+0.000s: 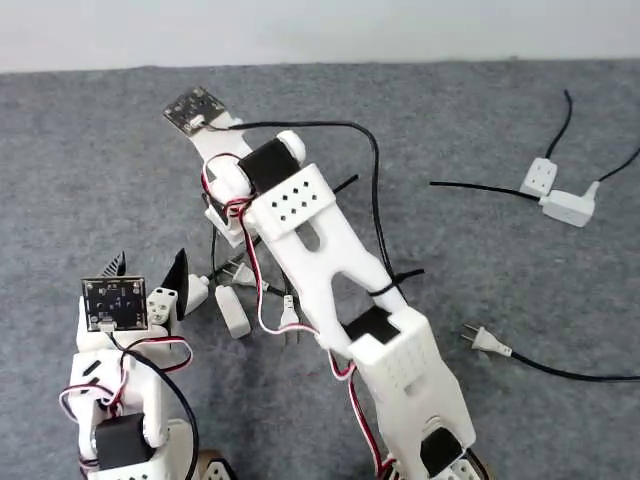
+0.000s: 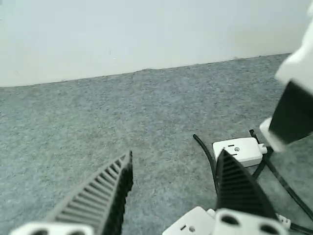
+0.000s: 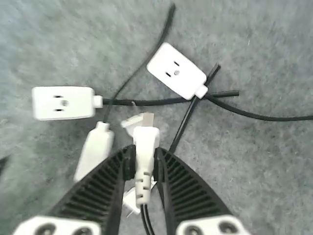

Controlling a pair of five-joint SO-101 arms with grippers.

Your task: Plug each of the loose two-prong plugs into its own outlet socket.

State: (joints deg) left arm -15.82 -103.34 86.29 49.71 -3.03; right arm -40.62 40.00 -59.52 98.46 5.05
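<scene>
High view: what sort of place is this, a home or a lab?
Likely a robot test bench: two arms on a grey mat, loose plugs and sockets laid out, bare wall behind.

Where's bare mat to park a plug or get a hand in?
Free: mat left of the right arm; the strip between that arm and the far-right sockets, above the loose plug. Crowded: clustered sockets and plugs between the left gripper and right arm.

The surface [image 1: 520, 300] is grey felt-like cloth, matt and faintly rough. The right pincer [image 3: 143, 154] has matt black ribbed plastic fingers [image 3: 98, 191]. The plug [image 3: 145, 142] pinched between them is smooth white plastic with dull metal prongs [image 3: 145, 119]. Just ahead of it, two outlet sockets [image 3: 62, 103] [image 3: 176, 71] are glossy white plastic, and the cords [image 3: 161, 101] beside them are smooth black.
</scene>
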